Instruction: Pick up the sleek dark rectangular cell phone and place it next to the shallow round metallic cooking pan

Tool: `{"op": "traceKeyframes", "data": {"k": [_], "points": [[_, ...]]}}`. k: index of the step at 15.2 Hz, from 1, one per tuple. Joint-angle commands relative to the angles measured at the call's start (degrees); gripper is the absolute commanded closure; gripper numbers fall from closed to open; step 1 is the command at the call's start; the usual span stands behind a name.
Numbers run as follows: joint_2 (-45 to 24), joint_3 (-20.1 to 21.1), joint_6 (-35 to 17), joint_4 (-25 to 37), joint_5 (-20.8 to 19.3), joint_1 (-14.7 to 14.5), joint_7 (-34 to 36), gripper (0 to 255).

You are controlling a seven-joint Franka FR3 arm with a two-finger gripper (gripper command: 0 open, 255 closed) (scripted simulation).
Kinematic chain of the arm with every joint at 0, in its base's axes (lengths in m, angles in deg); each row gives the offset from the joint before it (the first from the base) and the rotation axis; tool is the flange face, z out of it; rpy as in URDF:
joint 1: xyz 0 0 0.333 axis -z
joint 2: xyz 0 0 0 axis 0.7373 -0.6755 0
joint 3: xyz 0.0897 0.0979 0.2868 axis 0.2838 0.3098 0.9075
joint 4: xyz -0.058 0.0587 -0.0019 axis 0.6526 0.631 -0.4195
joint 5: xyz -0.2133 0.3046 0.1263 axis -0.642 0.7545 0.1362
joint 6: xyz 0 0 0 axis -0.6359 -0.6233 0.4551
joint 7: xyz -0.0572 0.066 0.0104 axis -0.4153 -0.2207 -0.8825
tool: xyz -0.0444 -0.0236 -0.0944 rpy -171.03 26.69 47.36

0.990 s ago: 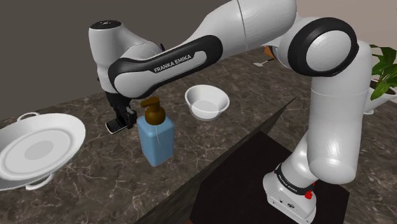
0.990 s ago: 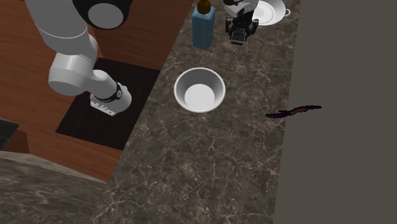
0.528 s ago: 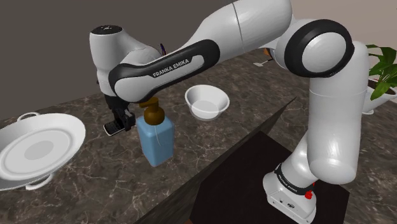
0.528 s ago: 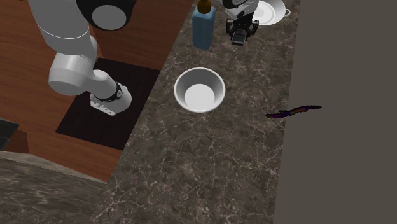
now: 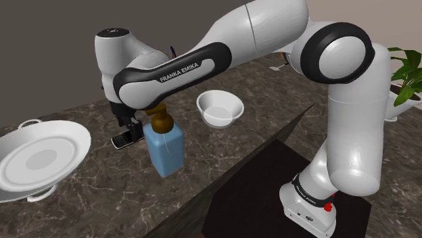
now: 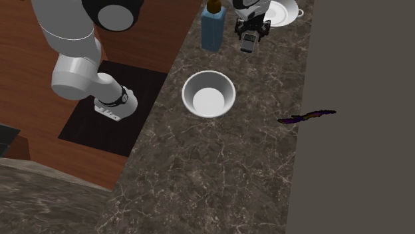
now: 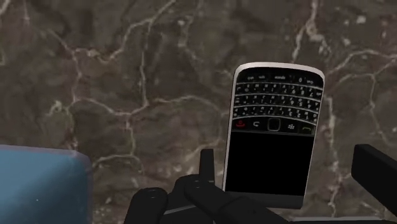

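Observation:
A dark cell phone [image 7: 273, 133] with a silver rim and a small keyboard lies flat on the dark marble counter [image 7: 127, 76]. My gripper [image 7: 286, 156] hangs just above it, open, with a gap between each finger and the phone's sides. In the shoulder view the phone [image 5: 125, 140] rests under the gripper [image 5: 128, 123], a short way to the right of the shallow round white pan [image 5: 40, 159]. The second exterior view has the phone [image 6: 247, 44] below the gripper [image 6: 252, 28], near the pan [image 6: 282, 12].
A blue soap bottle [image 5: 166, 147] with a brown pump stands close beside the phone, on the side away from the pan. A white bowl [image 5: 220, 108] sits farther along the counter. A small purple item [image 6: 306, 117] lies near the wall. A green plant [image 5: 406, 67] is at the shoulder view's right.
The fingers have parted and let go of the phone, which now lies flat on the counter instead of hanging in the grip. The arm has barely moved.

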State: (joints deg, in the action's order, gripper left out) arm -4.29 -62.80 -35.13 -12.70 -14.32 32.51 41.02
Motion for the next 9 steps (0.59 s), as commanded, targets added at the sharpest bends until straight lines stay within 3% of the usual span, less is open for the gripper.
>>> {"op": "traceKeyframes", "data": {"k": [1,3,7,9], "points": [[-1.00,-0.41,0.13,-0.36,-2.43,-0.07,0.04,0],[0.12,-0.46,-0.37,-1.91,-1.98,0.24,-0.27,0],[3.56,0.49,5.16,0.44,-0.23,0.81,-1.34,0],[3.57,0.49,5.16,0.44,-0.23,0.81,-1.34,0]]}}
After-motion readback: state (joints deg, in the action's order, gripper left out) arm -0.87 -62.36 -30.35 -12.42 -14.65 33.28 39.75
